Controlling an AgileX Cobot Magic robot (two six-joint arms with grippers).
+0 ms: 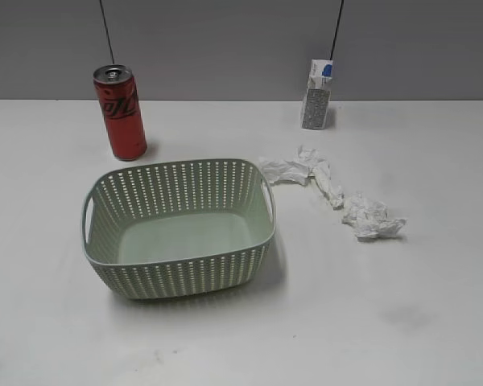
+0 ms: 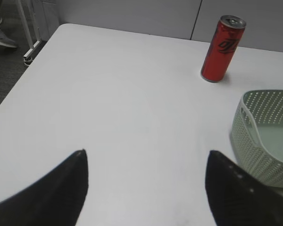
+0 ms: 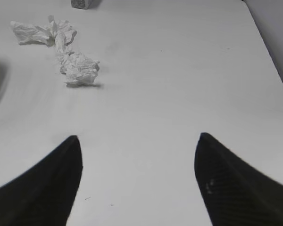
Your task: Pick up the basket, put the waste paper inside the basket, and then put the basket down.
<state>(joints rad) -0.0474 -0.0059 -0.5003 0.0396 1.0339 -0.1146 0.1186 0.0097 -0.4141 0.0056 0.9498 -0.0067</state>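
The sage-green slotted basket (image 1: pixel 113 191) stands empty on the white table, left of centre; its left end shows in the left wrist view (image 2: pixel 254 141). Crumpled white waste paper (image 1: pixel 334 193) lies in a loose string to the basket's right, and it also shows in the right wrist view (image 3: pixel 68 59) at upper left. My left gripper (image 2: pixel 146 155) is open and empty over bare table, left of the basket. My right gripper (image 3: pixel 137 141) is open and empty over bare table, right of the paper. Neither gripper shows in the exterior view.
A red cola can (image 1: pixel 120 112) stands behind the basket at the back left and also shows in the left wrist view (image 2: pixel 222 48). A small white-grey carton (image 1: pixel 316 96) stands at the back, behind the paper. The table's left edge (image 2: pixel 23 80) and right edge (image 3: pixel 273 56) are near.
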